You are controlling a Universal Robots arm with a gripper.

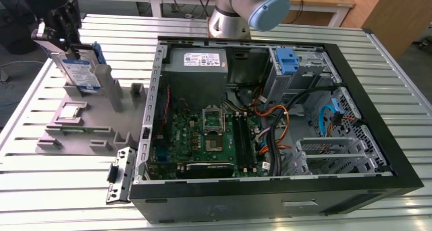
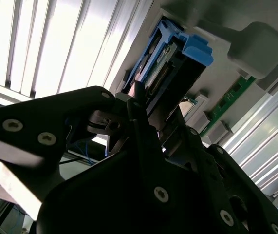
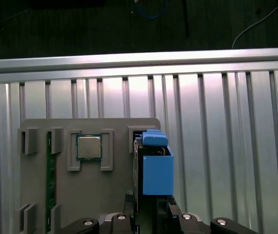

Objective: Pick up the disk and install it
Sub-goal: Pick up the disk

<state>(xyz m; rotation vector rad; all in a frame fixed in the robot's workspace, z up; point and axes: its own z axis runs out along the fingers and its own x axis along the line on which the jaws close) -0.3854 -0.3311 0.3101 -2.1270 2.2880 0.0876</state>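
Disk (image 1: 78, 72) stands on end in a slot of the grey parts fixture (image 1: 88, 125). The fixture sits on the slatted worktop (image 1: 60, 190), just beside the open computer case (image 1: 270, 200), on the exterior view's left of it.

The disk's long axis runs up and down, label face toward the exterior camera and blue carrier edge showing. Its lower end looks seated in the slot; no clear lift visible.

Gripper (image 1: 57, 39) is directly above, on the disk's upper end, so the disk lies straight below along the gripper's own line. In the first wrist view the gripper (image 3: 151, 204) hugs both broad faces of the disk (image 3: 157, 175). I judge it pressed onto the disk, not spread.

One arm only, its base behind the case. A blue bracket (image 1: 287, 61) sits in the bay at the case's far corner, well apart from the disk.
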